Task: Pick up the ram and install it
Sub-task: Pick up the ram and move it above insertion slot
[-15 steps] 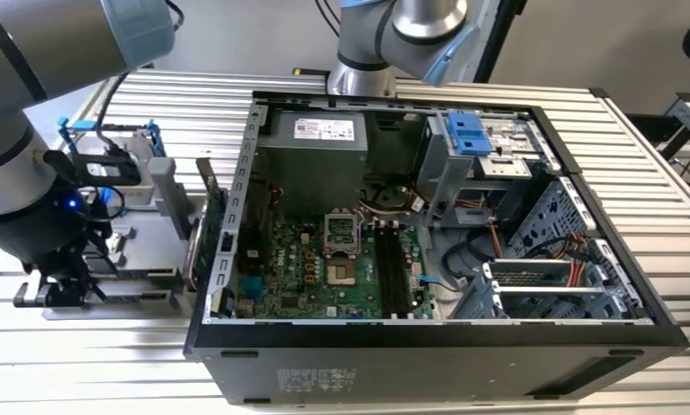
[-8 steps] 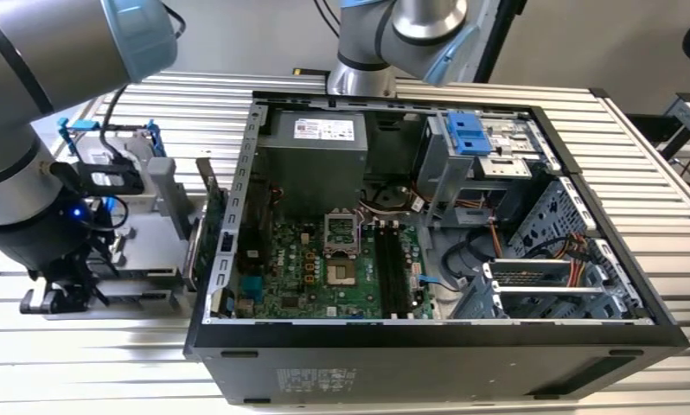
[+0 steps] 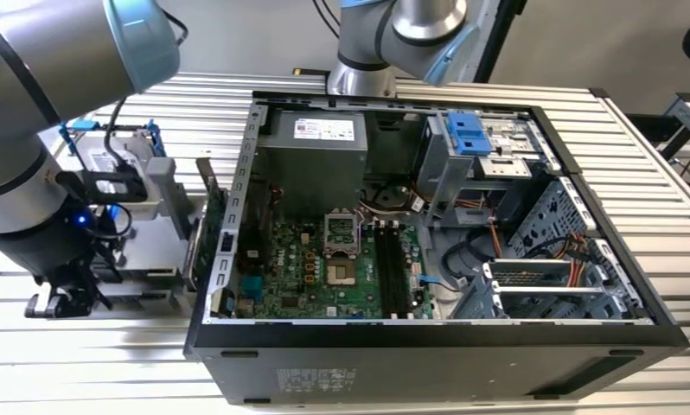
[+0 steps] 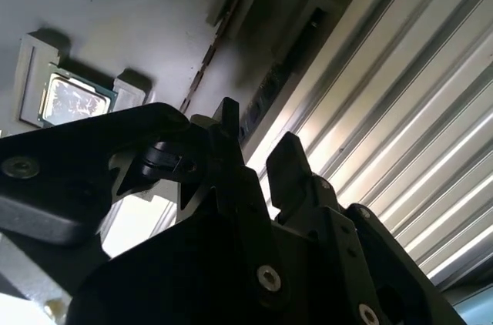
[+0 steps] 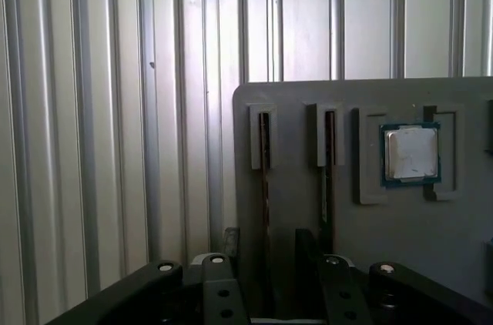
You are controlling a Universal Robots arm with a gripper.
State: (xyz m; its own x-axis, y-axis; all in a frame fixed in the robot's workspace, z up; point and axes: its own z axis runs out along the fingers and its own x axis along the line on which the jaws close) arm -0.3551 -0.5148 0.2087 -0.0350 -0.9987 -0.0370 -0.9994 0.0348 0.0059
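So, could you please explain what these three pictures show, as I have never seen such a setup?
The big grey arm is a robot, and the black hand at its end does the grasping. The exterior view is taken from off the arm. It shows an open computer case lying on a slatted metal table, with its green motherboard exposed. Both wrist views come from cameras riding on the arm, looking past the hand. They show a grey tray holding the ram and a second stick, both edge-on, plus a square processor chip. The hand is open, holds nothing, and hovers by the tray.
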